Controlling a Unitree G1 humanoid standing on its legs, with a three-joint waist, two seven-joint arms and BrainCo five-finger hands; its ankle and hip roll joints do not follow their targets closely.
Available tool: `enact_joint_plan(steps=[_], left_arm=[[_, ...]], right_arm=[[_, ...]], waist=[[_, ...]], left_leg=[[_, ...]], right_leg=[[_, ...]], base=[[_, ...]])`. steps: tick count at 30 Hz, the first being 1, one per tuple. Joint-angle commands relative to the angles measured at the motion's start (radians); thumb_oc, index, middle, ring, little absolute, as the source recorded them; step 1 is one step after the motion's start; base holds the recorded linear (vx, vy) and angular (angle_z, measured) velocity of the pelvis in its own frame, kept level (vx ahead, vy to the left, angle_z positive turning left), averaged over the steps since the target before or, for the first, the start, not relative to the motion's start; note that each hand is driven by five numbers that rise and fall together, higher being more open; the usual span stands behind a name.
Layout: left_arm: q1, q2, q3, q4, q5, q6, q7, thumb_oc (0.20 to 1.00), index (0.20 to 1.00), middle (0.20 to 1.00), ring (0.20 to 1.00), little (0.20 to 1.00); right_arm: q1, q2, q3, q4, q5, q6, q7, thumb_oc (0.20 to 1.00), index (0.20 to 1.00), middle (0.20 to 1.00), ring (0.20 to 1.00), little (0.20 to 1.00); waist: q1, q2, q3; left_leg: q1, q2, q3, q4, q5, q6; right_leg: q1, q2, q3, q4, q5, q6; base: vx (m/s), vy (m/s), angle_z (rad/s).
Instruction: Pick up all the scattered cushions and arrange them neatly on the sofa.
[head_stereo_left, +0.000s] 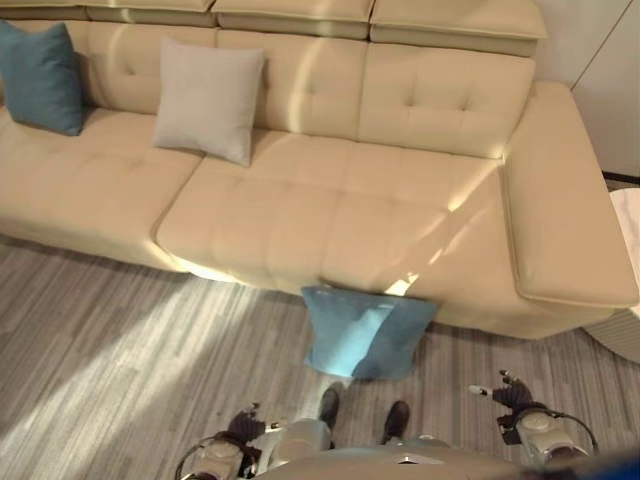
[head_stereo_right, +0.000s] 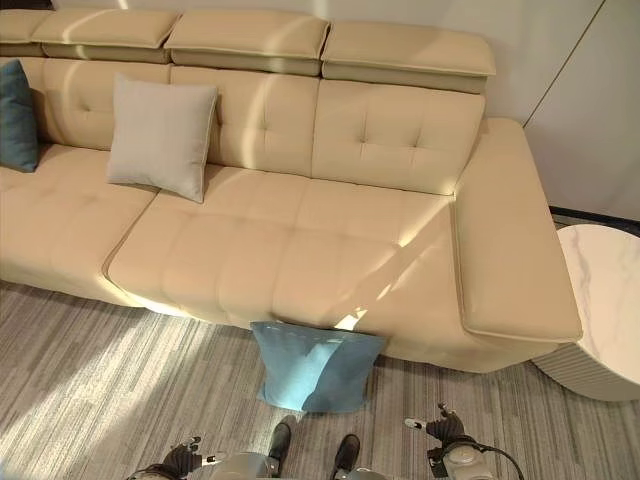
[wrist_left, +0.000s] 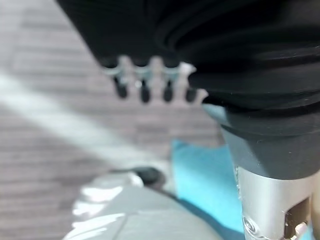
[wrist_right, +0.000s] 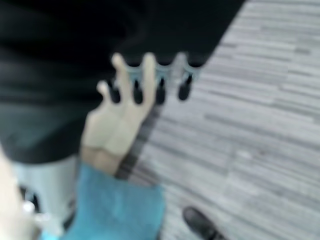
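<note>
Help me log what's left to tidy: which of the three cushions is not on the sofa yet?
The light blue cushion on the floor, leaning against the sofa front. The darker blue cushion and the beige cushion already stand against the backrest.

Sofa (head_stereo_left: 330, 215): smooth tufted beige leather-look upholstery, slight sheen. Cushions are matt woven cloth: blue (head_stereo_left: 362, 337), grey (head_stereo_left: 208, 100), teal (head_stereo_left: 40, 76). Floor (head_stereo_left: 120, 370): matt grey wood-grain planks.

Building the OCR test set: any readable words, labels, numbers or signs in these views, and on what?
None. No legible text stands on the sofa, the grey cushion, the teal cushion on the seat, the teal cushion on the floor or the round side table.
</note>
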Motion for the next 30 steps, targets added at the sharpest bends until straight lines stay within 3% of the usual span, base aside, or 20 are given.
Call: enact_joint_plan(steps=[1,4,5,8,9,14,20,21,30], left_arm=[[-0.026,0.050,-0.003,0.025,0.020,-0.011,0.005,1.000,1.000,1.000,1.000,1.000],[-0.036,0.059,-0.002,0.019,0.017,-0.012,0.013,1.000,1.000,1.000,1.000,1.000],[-0.094,0.077,-0.019,-0.010,-0.022,-0.023,0.029,1.000,1.000,1.000,1.000,1.000],[-0.094,0.077,-0.019,-0.009,-0.022,-0.023,0.029,1.000,1.000,1.000,1.000,1.000],[-0.128,0.080,-0.026,-0.026,-0.055,-0.039,0.049,1.000,1.000,1.000,1.000,1.000],[-0.225,0.087,-0.039,-0.096,-0.173,-0.077,0.097,1.000,1.000,1.000,1.000,1.000],[-0.316,0.097,-0.047,-0.148,-0.260,-0.109,0.156,1.000,1.000,1.000,1.000,1.000],[-0.328,0.099,-0.044,-0.159,-0.278,-0.112,0.164,1.000,1.000,1.000,1.000,1.000],[-0.435,0.109,-0.048,-0.242,-0.362,-0.160,0.254,1.000,1.000,1.000,1.000,1.000]], right_arm=[[0.005,0.008,0.032,-0.017,-0.039,-0.015,0.001,1.000,1.000,1.000,1.000,1.000],[-0.007,0.006,0.037,-0.022,-0.041,-0.015,-0.003,1.000,1.000,1.000,1.000,1.000],[-0.042,0.001,0.039,-0.037,-0.027,-0.017,-0.024,1.000,1.000,1.000,1.000,1.000],[-0.043,0.001,0.039,-0.036,-0.027,-0.017,-0.024,1.000,1.000,1.000,1.000,1.000],[-0.070,-0.007,0.054,-0.042,-0.024,-0.025,-0.040,1.000,1.000,1.000,1.000,1.000],[-0.151,-0.025,0.077,-0.089,-0.001,-0.044,-0.093,1.000,1.000,1.000,1.000,1.000],[-0.270,-0.039,0.110,-0.149,0.014,-0.060,-0.159,1.000,1.000,1.000,1.000,1.000],[-0.289,-0.045,0.115,-0.167,0.015,-0.062,-0.170,1.000,1.000,1.000,1.000,1.000],[-0.436,-0.054,0.088,-0.242,0.037,-0.079,-0.294,1.000,1.000,1.000,1.000,1.000]], waist=[[0.014,-0.050,-0.036],[0.015,-0.046,-0.024],[0.007,-0.026,0.016],[0.007,-0.026,0.014],[0.019,-0.023,0.032],[0.033,-0.014,0.090],[0.037,-0.019,0.143],[0.037,-0.020,0.147],[0.013,-0.012,0.203]], left_leg=[[-0.057,-0.011,0.006,0.071,-0.040,-0.046],[-0.064,-0.017,0.013,0.087,-0.049,-0.039],[-0.134,-0.018,-0.001,0.116,-0.042,-0.041],[-0.138,-0.018,-0.002,0.118,-0.043,-0.041],[-0.207,-0.032,-0.014,0.135,-0.034,-0.057],[-0.350,-0.038,-0.040,0.152,0.012,-0.077],[-0.480,-0.021,-0.032,0.175,0.037,-0.085],[-0.488,-0.011,-0.031,0.181,0.014,-0.089],[-0.684,-0.014,-0.016,0.263,0.007,-0.082]], right_leg=[[0.019,-0.084,0.113,-0.022,0.017,0.165],[-0.005,-0.096,0.118,0.005,0.020,0.163],[-0.105,-0.101,0.161,0.085,0.009,0.159],[-0.109,-0.101,0.161,0.087,0.009,0.159],[-0.130,-0.114,0.142,0.052,0.019,0.160],[-0.299,-0.114,0.097,0.130,0.021,0.148],[-0.468,-0.115,0.101,0.191,0.020,0.141],[-0.484,-0.109,0.111,0.203,-0.003,0.145],[-0.718,-0.128,0.161,0.317,-0.018,0.136]], base=[[0.02,0.059,-0.22],[-0.06,0.066,-0.10],[-0.16,0.003,-0.11],[-0.09,-0.016,0.29],[-0.15,-0.077,0.53],[-0.15,-0.063,0.21],[-0.12,-0.021,0.12],[-0.05,0.003,-0.13],[-0.08,0.057,-0.10]])
